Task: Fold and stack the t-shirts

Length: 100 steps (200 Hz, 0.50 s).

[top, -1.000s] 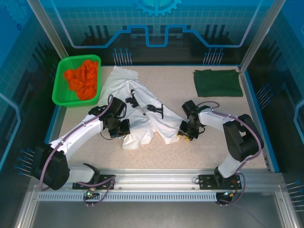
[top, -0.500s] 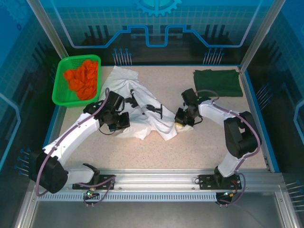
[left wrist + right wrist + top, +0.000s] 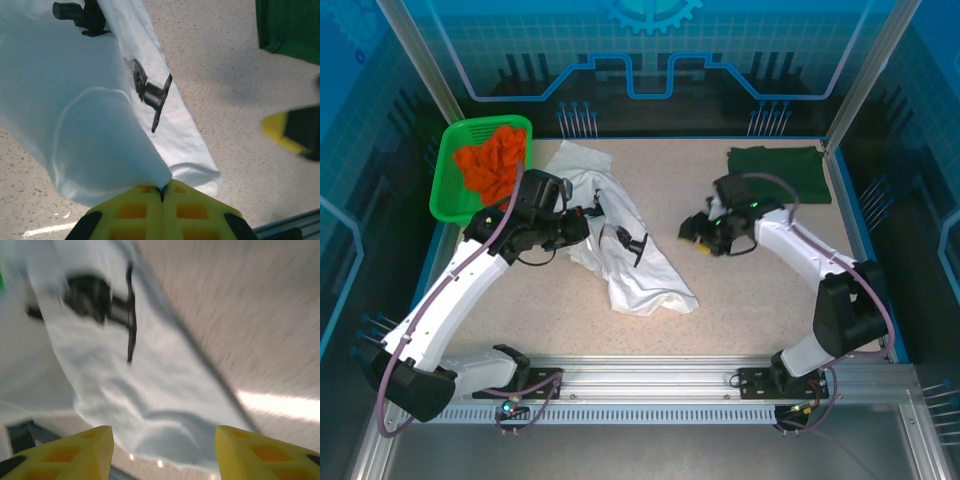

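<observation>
Your left gripper (image 3: 161, 194) has its fingers pressed together on a pinched fold of the white t-shirt (image 3: 625, 255). The shirt trails as a crumpled strip from near the far left of the table (image 3: 750, 300) toward the middle of the near edge. Your right gripper (image 3: 693, 232) hangs just right of that shirt with its fingers (image 3: 75, 450) spread and nothing between them, while the dark green t-shirt (image 3: 778, 173) lies folded flat at the far right corner and the green basket (image 3: 442, 188) sits at the far left corner.
</observation>
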Available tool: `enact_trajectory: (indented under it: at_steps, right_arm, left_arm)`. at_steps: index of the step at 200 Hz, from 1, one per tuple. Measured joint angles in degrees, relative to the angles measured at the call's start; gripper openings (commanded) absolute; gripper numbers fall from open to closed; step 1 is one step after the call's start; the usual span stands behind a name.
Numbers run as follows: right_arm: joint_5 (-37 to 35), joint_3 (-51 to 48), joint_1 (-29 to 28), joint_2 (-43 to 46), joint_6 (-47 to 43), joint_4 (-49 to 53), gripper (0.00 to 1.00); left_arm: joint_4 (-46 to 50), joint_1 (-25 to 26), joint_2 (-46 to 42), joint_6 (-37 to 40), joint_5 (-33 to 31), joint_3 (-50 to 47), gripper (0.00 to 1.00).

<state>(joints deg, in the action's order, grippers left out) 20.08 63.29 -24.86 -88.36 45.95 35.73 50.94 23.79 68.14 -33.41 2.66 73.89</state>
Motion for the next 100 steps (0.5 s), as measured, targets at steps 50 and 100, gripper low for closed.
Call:
enact_trajectory:
  at_steps: [50,100]
  right_arm:
    - [3.5,-2.0,-11.6,-11.3,3.5,-2.0,0.59]
    - [1.9,2.2,-13.3,-18.4,5.4,0.5,0.43]
  left_arm:
    - [-0.2,0.0,0.3,-2.3,0.8,0.2,0.0]
    - [0.3,0.0,0.1,-2.6,-0.7,1.1,0.0]
